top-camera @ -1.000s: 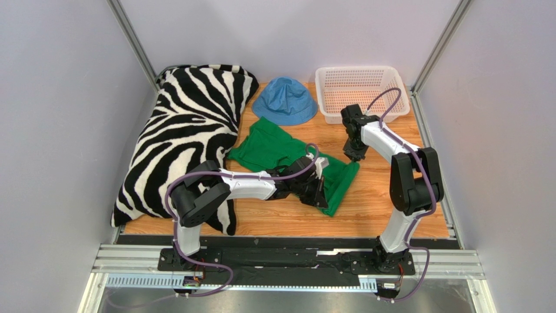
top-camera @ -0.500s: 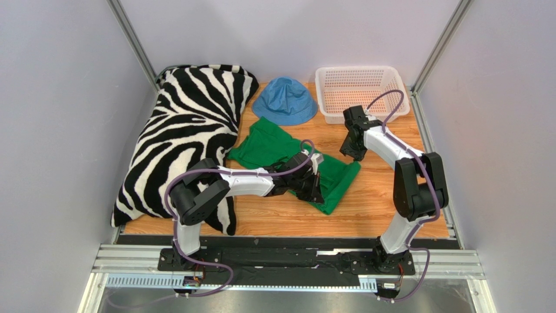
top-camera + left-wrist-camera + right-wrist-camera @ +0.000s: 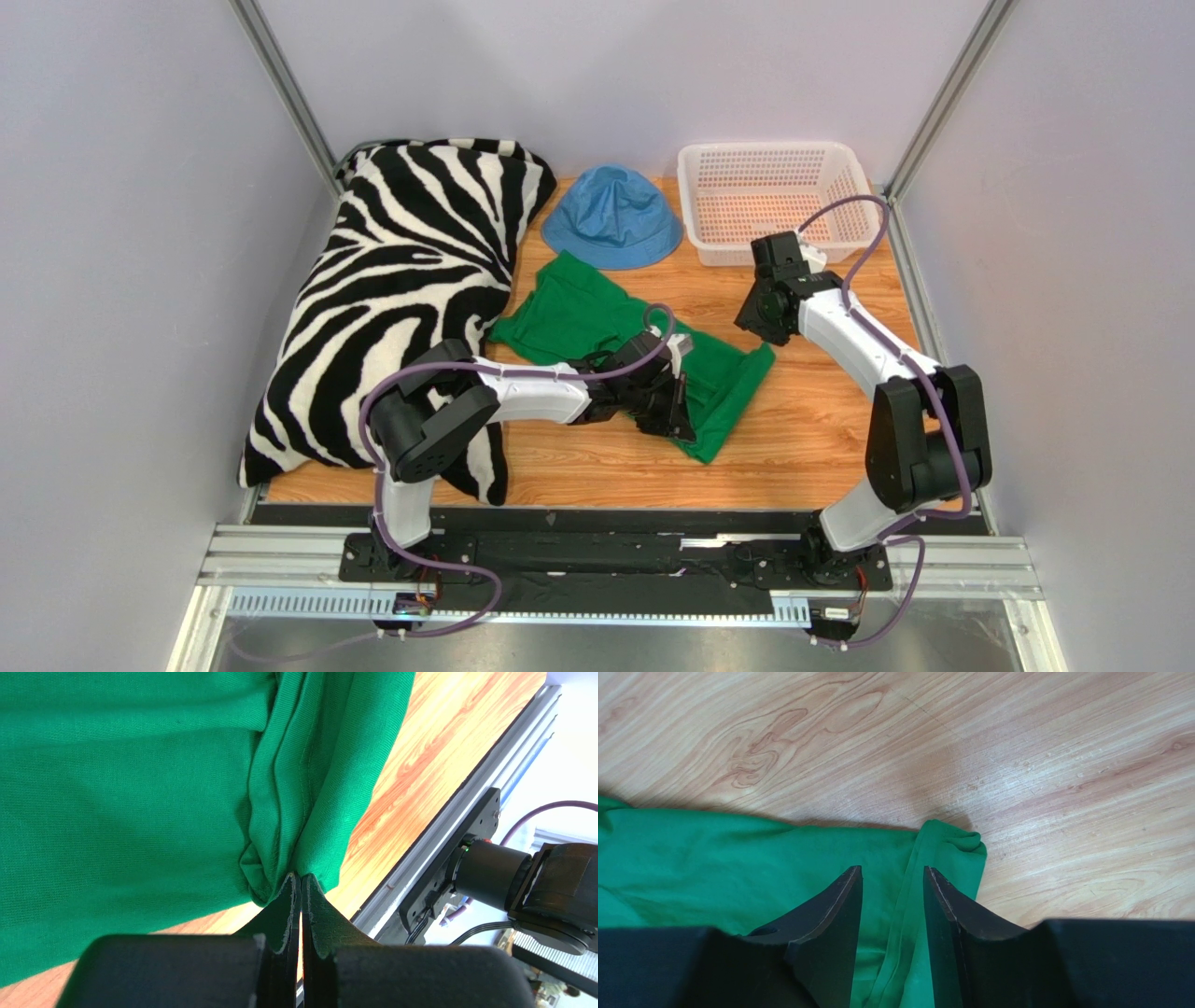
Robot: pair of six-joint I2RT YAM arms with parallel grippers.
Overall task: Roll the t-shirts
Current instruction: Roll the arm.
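On the wooden table (image 3: 842, 434), just right of the zebra pillow (image 3: 393, 280), pinching a bunched fold of the spread green t-shirt (image 3: 575, 315) in the tightly closed left gripper (image 3: 302, 882) and poising the right gripper (image 3: 891, 871), narrowly parted, over the shirt's right corner.
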